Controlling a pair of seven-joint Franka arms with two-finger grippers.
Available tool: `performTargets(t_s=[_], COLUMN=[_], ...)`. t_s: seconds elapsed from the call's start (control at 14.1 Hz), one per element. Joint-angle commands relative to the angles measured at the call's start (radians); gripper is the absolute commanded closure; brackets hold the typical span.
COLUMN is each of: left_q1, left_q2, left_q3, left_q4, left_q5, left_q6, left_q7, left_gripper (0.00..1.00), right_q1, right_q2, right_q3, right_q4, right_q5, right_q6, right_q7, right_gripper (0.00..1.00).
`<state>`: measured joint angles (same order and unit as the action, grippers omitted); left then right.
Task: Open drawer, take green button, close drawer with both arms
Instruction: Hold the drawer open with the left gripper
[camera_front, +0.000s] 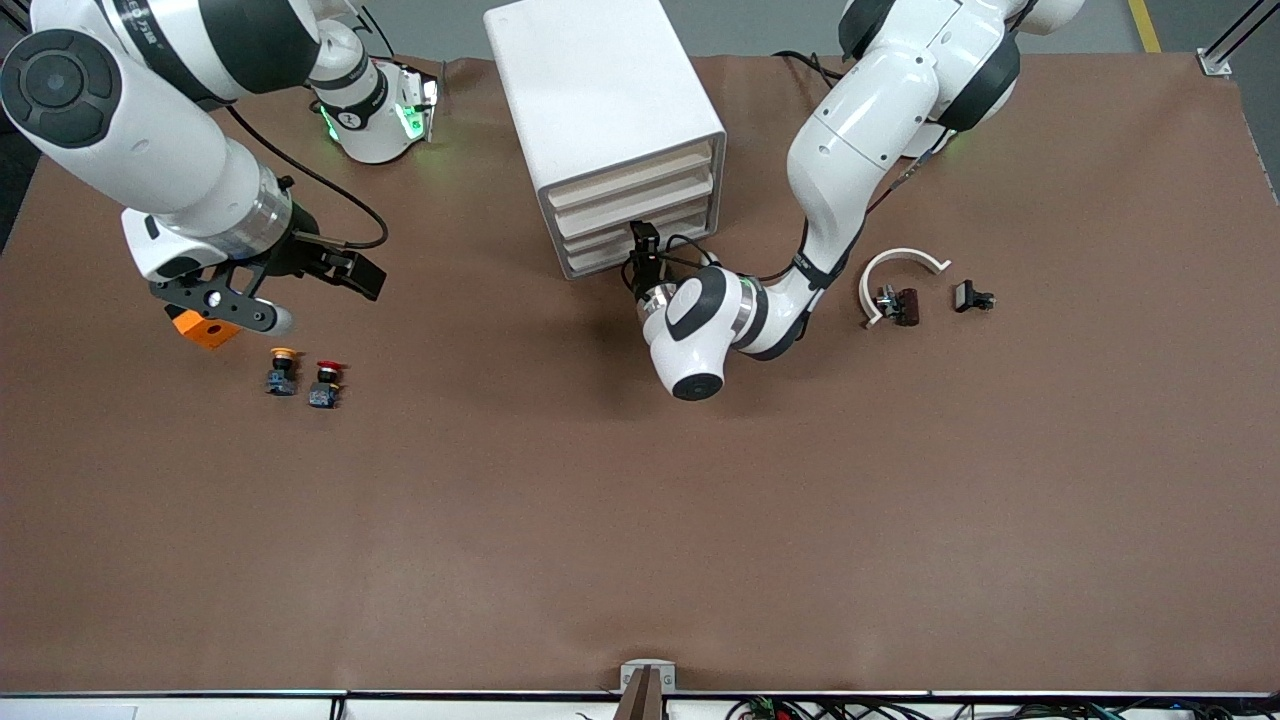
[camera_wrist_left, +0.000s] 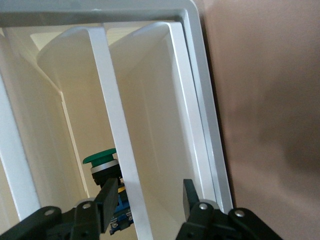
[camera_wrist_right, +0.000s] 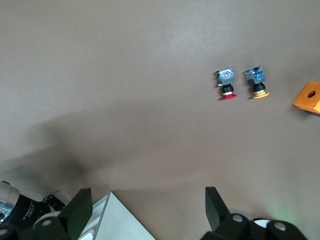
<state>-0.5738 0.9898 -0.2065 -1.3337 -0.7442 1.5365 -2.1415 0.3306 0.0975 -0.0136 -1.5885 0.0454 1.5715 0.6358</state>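
White jointed arms (camera_front: 860, 130), black joint rings, black cables, green lights

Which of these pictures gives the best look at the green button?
The left wrist view. There the green button shows its cap and black neck inside the white cabinet, just past the left gripper and partly hidden by a drawer's front edge. The front view and the right wrist view do not show it at all.

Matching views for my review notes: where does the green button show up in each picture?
Front view: not visible; the cabinet hides it.
Left wrist view: the green button sits in a cabinet drawer, just past the left end effector, beside one finger.
Right wrist view: not in it; only the red button and yellow button.
Shared landmark: the cabinet.
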Motion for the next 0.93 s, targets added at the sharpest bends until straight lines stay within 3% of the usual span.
performTargets(t_s=[0.0, 0.21, 0.5, 0.57, 0.71, 0.85], left_q1=[-0.012, -0.035, -0.034, -0.034, -0.034, -0.031], left_q2=[0.015, 0.027, 0.033, 0.033, 0.033, 0.032], left_q3=[0.004, 0.004, 0.004, 0.004, 0.006, 0.01], left_q4=[0.019, 0.018, 0.016, 0.016, 0.016, 0.018], left_q5=[-0.026, -0.027, -0.05, -0.052, -0.05, -0.049], left_q6=[-0.021, -0.019, -0.019, -0.016, -0.015, -0.012], left_q7=[-0.018, -0.017, -0.015, -0.018, -0.02, -0.02], left_gripper=[0.4, 0.43, 0.6, 0.71, 0.83, 0.84], right_q1=[0.002, 0.002, 0.002, 0.002, 0.005, 0.005], right_q2=[-0.007, -0.005, -0.002, -0.002, 0.001, 0.005], right_q3=[-0.002, -0.003, -0.003, -0.002, -0.003, -0.002], right_q4=[-0.005, -0.007, -0.007, -0.007, -0.005, -0.001], right_q5=[0.01, 0.008, 0.008, 0.008, 0.01, 0.01], right_q6=[0.005, 0.005, 0.007, 0.007, 0.011, 0.019], right_q7=[-0.002, -0.002, -0.002, -0.002, 0.001, 0.007], right_gripper=[0.0, 0.0, 0.0, 0.0, 0.0, 0.0])
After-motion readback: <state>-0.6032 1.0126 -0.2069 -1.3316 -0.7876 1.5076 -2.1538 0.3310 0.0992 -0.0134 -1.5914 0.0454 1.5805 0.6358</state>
